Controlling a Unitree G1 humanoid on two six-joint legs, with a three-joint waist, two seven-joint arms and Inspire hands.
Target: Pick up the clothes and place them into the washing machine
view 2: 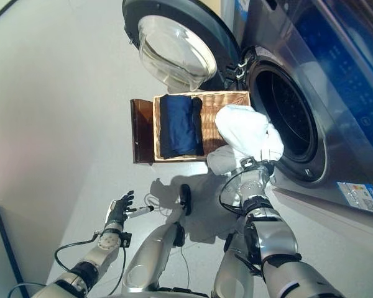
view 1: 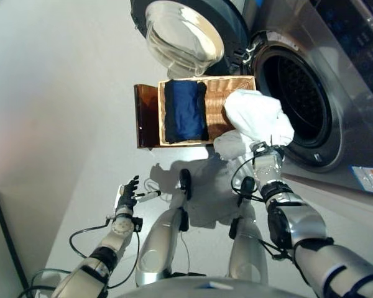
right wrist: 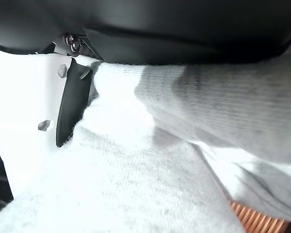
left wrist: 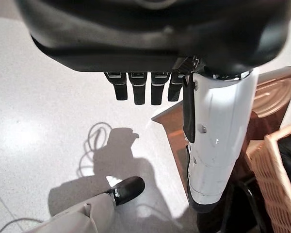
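Right wrist view, white garment [right wrist: 136,184] bunched against right robot hand [right wrist: 72,104], grasp hidden, cannot tell

You cannot see the fingers of the right hand [view 2: 256,169], because the white cloth [view 1: 256,118] covers them. In the right wrist view the cloth [right wrist: 150,160] fills almost everything, so only a tiny corner of the basket [right wrist: 254,221] shows. The cloth also hides the near corner of the basket [view 1: 230,84] from above. The washing machine [view 1: 342,74] is cut off by the picture's edge. Inside its drum [view 1: 298,99] it is too dark to tell what is there. The blue clothes [view 1: 185,112] hide part of the basket's bottom.
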